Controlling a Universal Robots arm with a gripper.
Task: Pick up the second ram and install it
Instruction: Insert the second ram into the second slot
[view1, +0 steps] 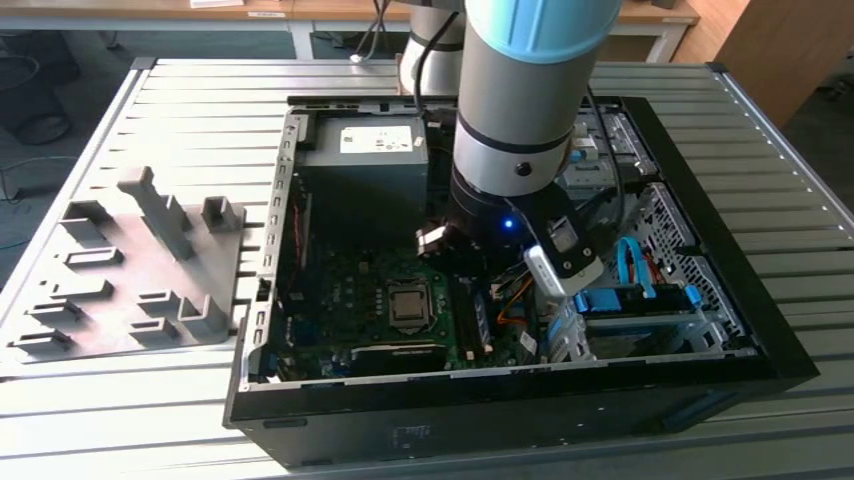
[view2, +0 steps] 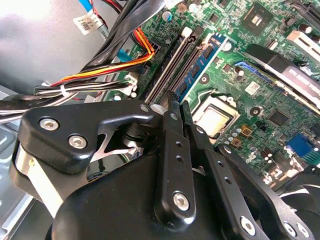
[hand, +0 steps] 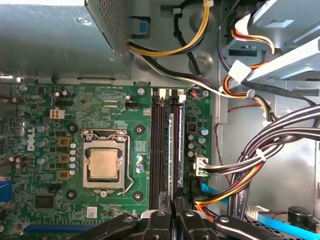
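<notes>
Silver arm (view1: 514, 110) with light-blue joint cap, black wrist, black screw-studded pincer (view2: 172, 107) linkages

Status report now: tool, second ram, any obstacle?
Tool shut, low over the motherboard. One ram stick stands in a slot beside the tool tips. Cable bundle close alongside.
</notes>
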